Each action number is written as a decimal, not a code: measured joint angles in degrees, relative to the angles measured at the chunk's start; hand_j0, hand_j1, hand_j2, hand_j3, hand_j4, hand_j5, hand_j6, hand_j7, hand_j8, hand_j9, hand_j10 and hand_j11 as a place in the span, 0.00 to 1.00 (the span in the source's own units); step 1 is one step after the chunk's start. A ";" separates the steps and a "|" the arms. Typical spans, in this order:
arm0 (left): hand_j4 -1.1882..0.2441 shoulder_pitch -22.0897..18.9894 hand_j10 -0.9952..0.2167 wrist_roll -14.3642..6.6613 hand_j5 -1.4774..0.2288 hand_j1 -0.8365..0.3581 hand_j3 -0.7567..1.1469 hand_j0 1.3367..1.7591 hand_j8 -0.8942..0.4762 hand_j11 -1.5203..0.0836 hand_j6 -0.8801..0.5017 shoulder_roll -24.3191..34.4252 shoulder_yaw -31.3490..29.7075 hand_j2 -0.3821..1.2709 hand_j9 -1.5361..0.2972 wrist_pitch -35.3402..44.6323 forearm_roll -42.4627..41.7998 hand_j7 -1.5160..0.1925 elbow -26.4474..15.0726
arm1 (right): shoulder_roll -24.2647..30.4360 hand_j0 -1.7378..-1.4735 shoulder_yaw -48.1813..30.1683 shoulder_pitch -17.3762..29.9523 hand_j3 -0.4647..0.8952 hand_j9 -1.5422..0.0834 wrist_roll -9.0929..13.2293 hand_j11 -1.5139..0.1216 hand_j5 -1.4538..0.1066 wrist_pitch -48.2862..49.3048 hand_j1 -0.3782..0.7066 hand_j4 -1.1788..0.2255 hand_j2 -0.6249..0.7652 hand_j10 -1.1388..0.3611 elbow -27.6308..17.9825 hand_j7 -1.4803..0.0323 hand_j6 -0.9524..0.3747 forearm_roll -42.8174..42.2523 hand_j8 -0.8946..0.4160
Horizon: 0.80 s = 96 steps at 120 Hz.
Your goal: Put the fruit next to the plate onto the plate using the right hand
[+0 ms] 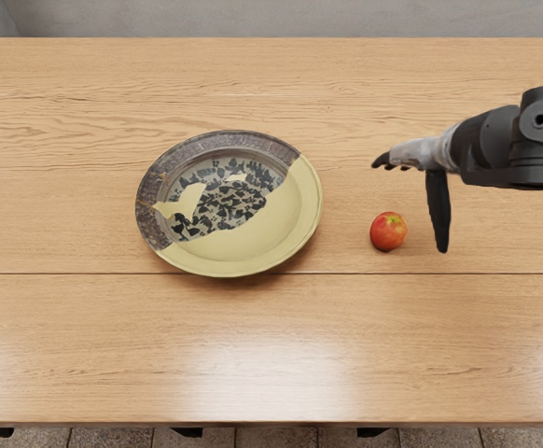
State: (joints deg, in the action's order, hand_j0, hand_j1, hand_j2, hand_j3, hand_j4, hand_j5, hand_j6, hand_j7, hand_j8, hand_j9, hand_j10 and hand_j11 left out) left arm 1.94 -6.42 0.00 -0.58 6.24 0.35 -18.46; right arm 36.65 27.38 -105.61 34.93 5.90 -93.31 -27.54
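I have the right arm (523, 135) coming in from the right edge, over the far right part of the table (271, 345). Its forearm is dark and bulky, and the right hand (424, 164) at its end reaches to the left. The hand is released and grasps nothing. The fingers (388, 161) stretch straight out to the left, dark at the tips. One long dark digit (438, 215), which I take for the thumb, points toward the near side.

The apple (388, 231) sits on the bare wood, red with a yellowish patch. It is off the plate (311, 201), just to its right, with a strip of table between them. It lies nearer than the outstretched fingers and just left of the thumb's tip. I see a small gap between apple and thumb, so I read no contact, though I cannot tell how high the hand is above the wood.

The plate is round and shallow, left of centre on the table. Its rim is dark and mottled on the far left and cream on the near right, and the well carries a black pattern
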 joint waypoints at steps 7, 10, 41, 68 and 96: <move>0.83 0.06 0.82 0.00 0.87 0.99 0.40 0.76 0.65 0.95 0.64 0.00 0.01 0.23 0.84 0.00 0.00 0.89 0.00 | 0.12 0.30 -0.28 0.99 0.34 0.93 0.03 0.91 0.91 -1.13 0.05 0.82 0.45 0.74 -0.59 0.96 0.70 -0.12 0.66; 0.83 0.04 0.82 0.00 0.87 0.99 0.40 0.76 0.65 0.95 0.64 0.00 0.01 0.23 0.84 0.00 0.00 0.89 0.00 | 0.08 0.30 -0.36 1.58 0.34 0.93 0.04 0.91 0.91 -2.11 0.05 0.82 0.45 0.74 -0.75 0.96 0.70 -0.31 0.66; 0.83 0.02 0.82 0.00 0.87 0.99 0.40 0.76 0.65 0.95 0.64 0.00 -0.01 0.23 0.84 0.00 0.00 0.89 0.00 | -1.29 0.30 -0.68 4.72 0.34 0.88 0.07 0.86 0.86 -8.88 0.11 0.78 0.44 0.70 -0.15 0.91 0.66 -1.86 0.62; 0.83 0.06 0.82 0.00 0.87 0.99 0.40 0.76 0.65 0.95 0.64 0.00 0.01 0.23 0.84 0.00 -0.01 0.89 0.00 | -2.78 0.30 -0.71 6.67 0.34 0.79 0.07 0.77 0.76 -12.79 0.25 0.69 0.42 0.62 -0.12 0.81 0.56 -2.08 0.53; 0.83 0.08 0.82 0.00 0.87 0.99 0.40 0.76 0.65 0.95 0.64 0.00 0.00 0.23 0.84 0.00 0.00 0.89 0.00 | -4.36 0.30 -0.57 9.10 0.34 0.76 0.07 0.74 0.74 -17.55 0.28 0.67 0.42 0.60 0.21 0.78 0.54 -7.24 0.50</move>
State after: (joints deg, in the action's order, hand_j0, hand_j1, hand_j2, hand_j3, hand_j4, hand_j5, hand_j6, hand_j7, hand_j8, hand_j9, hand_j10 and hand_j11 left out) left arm 2.02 -6.42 0.00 -0.59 6.24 0.35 -18.46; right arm 32.29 26.81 -96.51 35.00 -11.65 -93.10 -34.79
